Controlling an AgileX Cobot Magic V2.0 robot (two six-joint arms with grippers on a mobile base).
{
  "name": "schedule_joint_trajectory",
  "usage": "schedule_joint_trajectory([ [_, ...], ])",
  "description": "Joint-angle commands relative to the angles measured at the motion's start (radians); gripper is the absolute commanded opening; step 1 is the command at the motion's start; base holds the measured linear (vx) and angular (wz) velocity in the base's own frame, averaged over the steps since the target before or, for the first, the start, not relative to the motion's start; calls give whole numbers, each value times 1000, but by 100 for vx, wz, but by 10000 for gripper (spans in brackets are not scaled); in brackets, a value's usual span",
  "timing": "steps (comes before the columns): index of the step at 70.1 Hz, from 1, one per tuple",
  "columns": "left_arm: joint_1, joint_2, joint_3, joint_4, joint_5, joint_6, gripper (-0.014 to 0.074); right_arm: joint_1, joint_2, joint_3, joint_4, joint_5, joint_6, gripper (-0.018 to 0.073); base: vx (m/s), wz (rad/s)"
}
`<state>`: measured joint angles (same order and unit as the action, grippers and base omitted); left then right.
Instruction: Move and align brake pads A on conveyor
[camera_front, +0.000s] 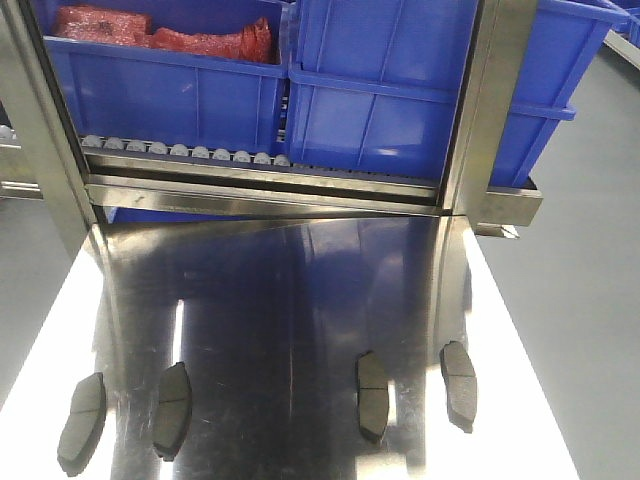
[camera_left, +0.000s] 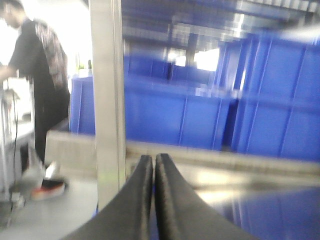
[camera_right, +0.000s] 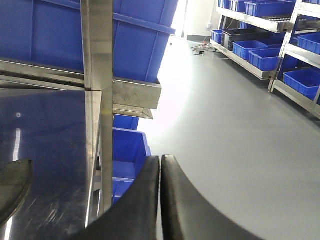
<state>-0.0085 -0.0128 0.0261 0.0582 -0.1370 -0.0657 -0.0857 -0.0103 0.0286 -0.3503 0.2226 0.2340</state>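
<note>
Four brake pads A (camera_front: 172, 408) lie spaced apart on the shiny steel tabletop (camera_front: 300, 290), and the left gripper (camera_left: 153, 161) and right gripper (camera_right: 160, 161) both have their jaws pressed together.

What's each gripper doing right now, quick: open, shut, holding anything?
Black-fingered left gripper: closed, fingers pressed together, holding nothing.
Black-fingered right gripper: closed, fingers pressed together, holding nothing.

On both wrists, black curved jaws pressed together tip to tip: left gripper (camera_left: 153, 160) and right gripper (camera_right: 160, 159) alike.
</note>
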Motion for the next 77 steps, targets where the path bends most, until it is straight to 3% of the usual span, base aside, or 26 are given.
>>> schedule_joint_trajectory([
  [1, 0, -14, 2, -12, -189, -4, -6, -4, -12, 11, -14, -71, -5, -11, 0, 0],
  [6, 0, -14, -21, -12, -220, -4, -6, -4, -12, 11, -14, -71, -5, -11, 0, 0],
  [12, 0, -5, -82, -9, -177, -4, -5, -4, -12, 11, -14, -71, -5, -11, 0, 0],
  [30, 0, 212, -435, 37, 89, 4, 52, -4, -12, 11, -14, -71, -5, -11, 0, 0],
  [38, 0, 349, -608, 36, 215, 4, 151, -4, -12, 11, -14, -71, -5, -11, 0, 0],
  [55, 0, 593, -883, 36, 465, 4, 533, -4, -12, 11, -14, -71, -5, -11, 0, 0],
  [60, 0, 646, -931, 35, 541, 4, 602, -4, -12, 11, -14, -71, -5, -11, 0, 0],
  [71, 0, 757, -1004, 31, 704, 4, 601, -4, -12, 11, -14, -71, -5, -11, 0, 0],
  [77, 0, 813, -1018, -13, 769, 3, 583, -4, -12, 11, -14, -71, -5, -11, 0, 0],
])
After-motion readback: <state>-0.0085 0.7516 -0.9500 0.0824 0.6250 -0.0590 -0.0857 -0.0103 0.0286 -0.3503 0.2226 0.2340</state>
